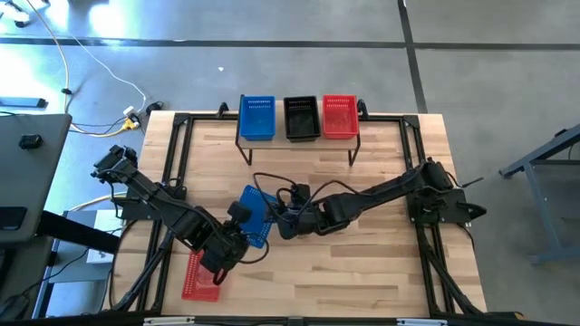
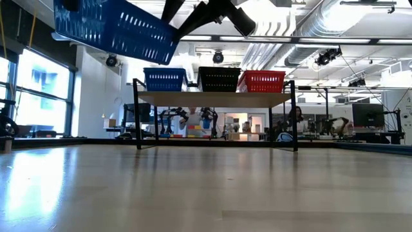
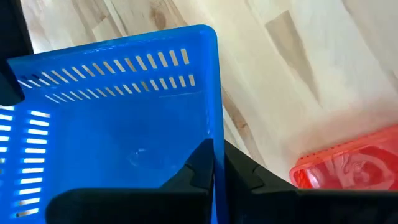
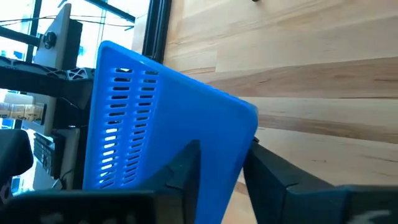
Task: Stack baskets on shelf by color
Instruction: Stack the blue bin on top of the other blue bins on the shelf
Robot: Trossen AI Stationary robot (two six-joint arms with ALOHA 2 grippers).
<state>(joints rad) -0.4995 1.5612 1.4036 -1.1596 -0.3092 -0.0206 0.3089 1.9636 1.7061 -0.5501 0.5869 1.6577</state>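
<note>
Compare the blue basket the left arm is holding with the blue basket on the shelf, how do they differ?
The held blue basket is lifted off the table and tilted; the shelf's blue basket sits level. The held one is clamped by the left gripper while the right gripper lets go; the shelf one stands untouched beside the black basket. Both are perforated blue plastic.

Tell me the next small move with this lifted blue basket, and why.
Probably release the right gripper: the left gripper now pinches the raised blue basket.
</note>
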